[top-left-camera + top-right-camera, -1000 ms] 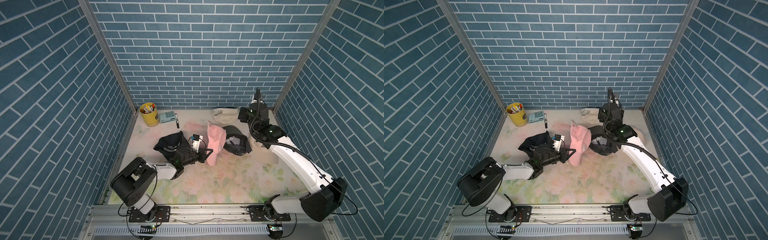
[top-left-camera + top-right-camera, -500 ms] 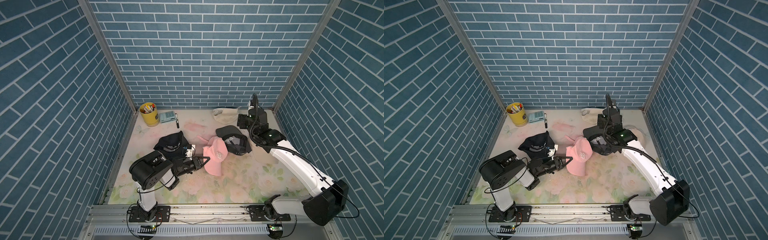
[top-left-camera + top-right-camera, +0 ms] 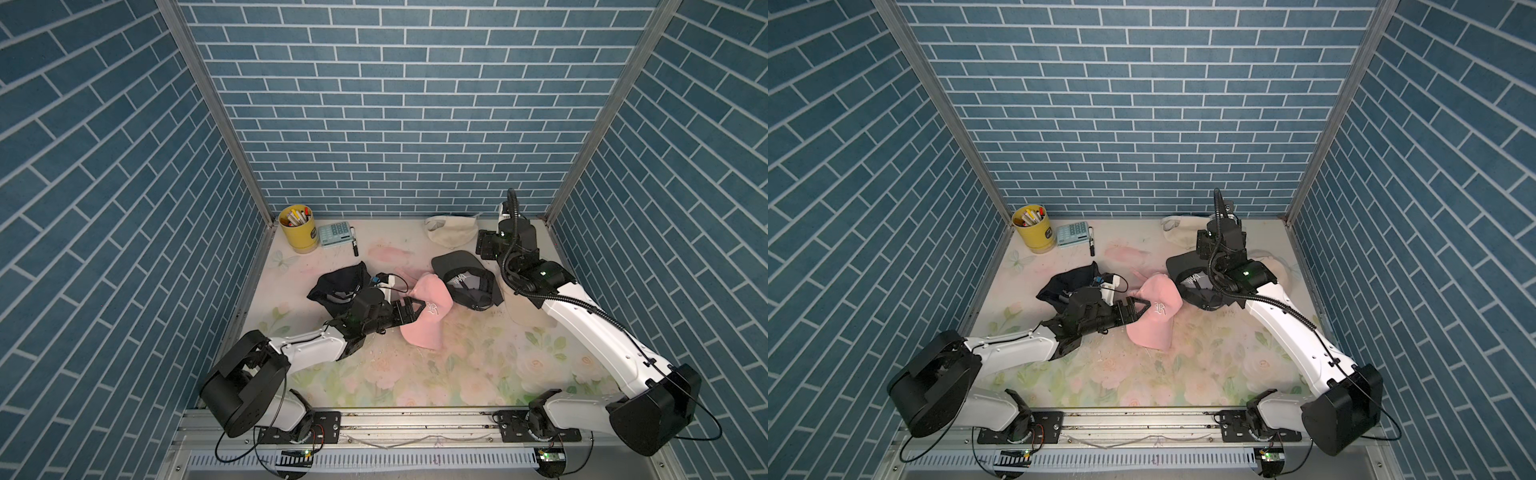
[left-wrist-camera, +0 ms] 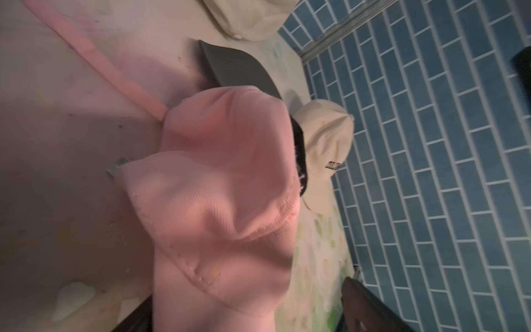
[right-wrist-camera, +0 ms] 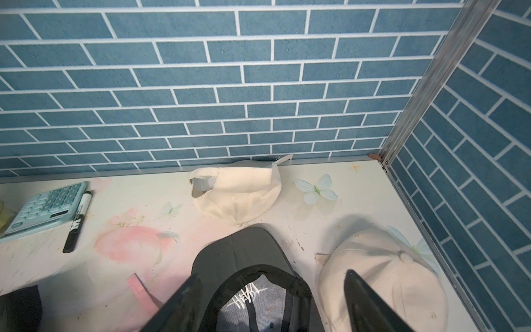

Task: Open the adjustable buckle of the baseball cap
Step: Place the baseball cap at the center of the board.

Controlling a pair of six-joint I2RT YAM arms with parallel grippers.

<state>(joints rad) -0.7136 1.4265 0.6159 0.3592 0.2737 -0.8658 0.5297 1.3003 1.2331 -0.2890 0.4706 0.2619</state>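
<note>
A pink baseball cap (image 3: 428, 318) lies crown up in the middle of the table. In the left wrist view its loose pink strap (image 4: 94, 57) trails across the table, and the small metal buckle (image 4: 115, 168) shows at the cap's edge, apart from the strap's end. My left gripper (image 3: 411, 309) is open at the cap's left side. Its fingers (image 4: 370, 310) stand wide, with soft cap fabric (image 4: 224, 186) lying between them. Farther back, my right gripper (image 5: 273, 310) hangs open over a black mesh cap (image 5: 253, 299) and holds nothing.
A dark navy cap (image 3: 338, 286) lies behind my left wrist. Two cream caps (image 3: 519, 309) lie at the back (image 3: 451, 232) and under my right arm. A yellow pen cup (image 3: 297, 228), calculator (image 3: 336, 235) and marker (image 3: 354, 245) sit back left.
A second ago my left gripper held the pink cap upright off the table. The cap now lies flat and the jaws have opened. My right arm drew back slightly.
</note>
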